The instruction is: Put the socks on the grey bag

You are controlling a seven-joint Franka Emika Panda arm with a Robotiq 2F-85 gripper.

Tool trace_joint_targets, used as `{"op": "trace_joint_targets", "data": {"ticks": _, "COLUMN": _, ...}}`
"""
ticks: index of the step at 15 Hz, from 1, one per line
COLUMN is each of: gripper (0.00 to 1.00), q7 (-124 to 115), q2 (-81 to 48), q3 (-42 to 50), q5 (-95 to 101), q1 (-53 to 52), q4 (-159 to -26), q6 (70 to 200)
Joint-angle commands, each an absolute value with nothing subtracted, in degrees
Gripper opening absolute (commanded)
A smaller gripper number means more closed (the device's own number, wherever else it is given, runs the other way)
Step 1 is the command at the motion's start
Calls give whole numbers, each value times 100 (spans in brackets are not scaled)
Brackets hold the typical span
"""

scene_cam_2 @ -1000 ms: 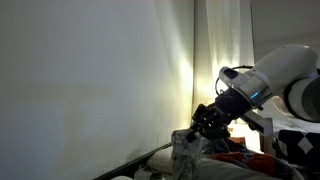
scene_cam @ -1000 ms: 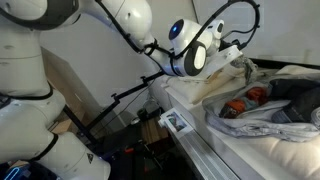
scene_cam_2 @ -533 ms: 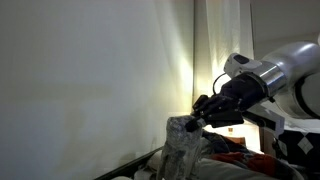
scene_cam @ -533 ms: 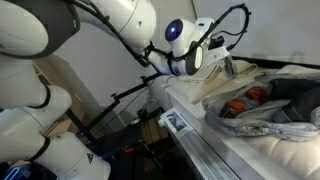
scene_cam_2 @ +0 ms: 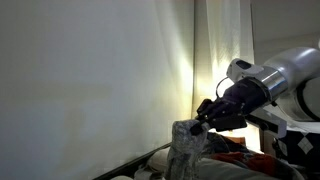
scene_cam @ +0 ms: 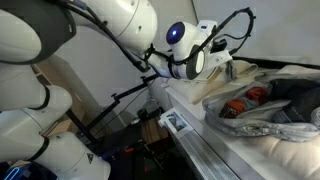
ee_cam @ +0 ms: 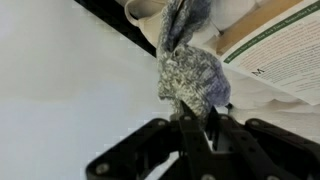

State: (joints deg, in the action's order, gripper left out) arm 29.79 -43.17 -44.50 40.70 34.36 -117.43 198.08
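Up in the air, a speckled blue-grey sock (ee_cam: 190, 70) hangs down, pinched tight by the end effector (ee_cam: 197, 120). I think it should be carried slowly over the grey bag (scene_cam: 262, 128) and let go low, so it does not slide off. An orange-red sock (scene_cam: 247, 100) already lies on that bag.

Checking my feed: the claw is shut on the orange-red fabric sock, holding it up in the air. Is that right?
Not quite. The claw is shut on the speckled blue-grey fabric sock, holding it up in the air, as the wrist view shows. The orange-red fabric sock lies on the light grey, slightly shiny fabric bag in an exterior view.
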Motion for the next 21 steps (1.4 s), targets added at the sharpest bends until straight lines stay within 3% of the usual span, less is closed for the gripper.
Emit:
{"op": "trace_joint_targets", "data": {"ticks": 1, "gripper": 15, "q7": 2979, "q2": -4317, "q3": -4450, "q5": 4070, "q1": 3424, "q4": -11743, "q6": 19808}}
{"op": "trace_joint_targets", "data": {"ticks": 4, "gripper": 2, "q7": 3106, "q2": -3876, "q3": -3823, "q5": 3141, "q1": 3001, "q4": -11480, "q6": 19809}}
{"op": "trace_joint_targets", "data": {"ticks": 9, "gripper": 3, "q7": 3249, "q2": -3400, "q3": -2580, "q5": 2090, "q1": 2032, "q4": -11468, "q6": 19809}}
{"op": "trace_joint_targets", "data": {"ticks": 15, "gripper": 3, "q7": 4210, "q2": -3086, "q3": 189, "q5": -235, "q1": -683, "q4": -11694, "q6": 19678}}
{"op": "trace_joint_targets", "data": {"ticks": 16, "gripper": 14, "q7": 3526, "q2": -3286, "q3": -104, "q5": 607, "q1": -214, "q4": -11434, "q6": 19774}}
{"op": "trace_joint_targets", "data": {"ticks": 21, "gripper": 14, "q7": 3586, "q2": -3300, "q3": 359, "q5": 351, "q1": -769, "q4": -11529, "q6": 19784}}
